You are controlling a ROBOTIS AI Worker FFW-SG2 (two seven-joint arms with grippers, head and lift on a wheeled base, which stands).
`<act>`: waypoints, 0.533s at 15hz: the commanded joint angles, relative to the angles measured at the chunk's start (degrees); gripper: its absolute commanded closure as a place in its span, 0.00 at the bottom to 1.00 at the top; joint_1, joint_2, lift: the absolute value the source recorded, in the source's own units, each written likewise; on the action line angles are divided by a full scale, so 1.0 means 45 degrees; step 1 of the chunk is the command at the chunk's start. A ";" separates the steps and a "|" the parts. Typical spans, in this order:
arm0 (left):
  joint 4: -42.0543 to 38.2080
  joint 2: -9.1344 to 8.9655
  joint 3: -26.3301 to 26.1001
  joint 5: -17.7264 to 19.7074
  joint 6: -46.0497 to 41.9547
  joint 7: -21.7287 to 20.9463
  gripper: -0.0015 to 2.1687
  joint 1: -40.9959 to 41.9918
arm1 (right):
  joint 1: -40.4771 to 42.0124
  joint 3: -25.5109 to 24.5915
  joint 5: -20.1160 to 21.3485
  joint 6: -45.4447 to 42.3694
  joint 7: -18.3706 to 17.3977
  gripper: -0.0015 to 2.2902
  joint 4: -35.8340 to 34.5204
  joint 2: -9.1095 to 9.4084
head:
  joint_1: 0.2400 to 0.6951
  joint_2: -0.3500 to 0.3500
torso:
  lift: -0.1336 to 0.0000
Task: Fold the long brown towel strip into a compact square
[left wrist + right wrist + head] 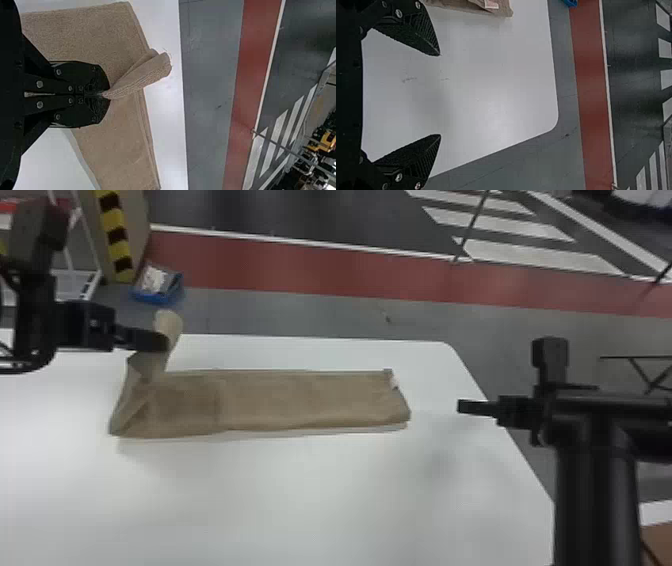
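Observation:
The brown towel strip [280, 397] lies lengthwise across the white table, its left end lifted and bunched. My left gripper [162, 342] holds that end above the table. In the left wrist view my left gripper [104, 95] is shut on a pinched fold of the towel [142, 75], whose tip sticks out beyond the fingers. Off the towel's right end, my right gripper [462, 407] stands apart from it. The right wrist view has my right gripper [440, 95] wide open with nothing between its fingers, and the towel's labelled end [466, 5] off to one side.
The white table [320, 500] has its rounded far right corner near my right gripper. Beyond the far edge, a blue bin [157, 285] stands on the floor near a post with yellow and black stripes [116, 235].

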 commanded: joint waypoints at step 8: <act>0.2129 -0.0895 -0.1401 -0.0446 -0.0466 0.1631 0.95 -0.0863 | 0.0466 -0.0186 -0.0432 -0.0266 0.0000 0.07 -0.0011 -0.0376 | 1.00 0.00 | 0.07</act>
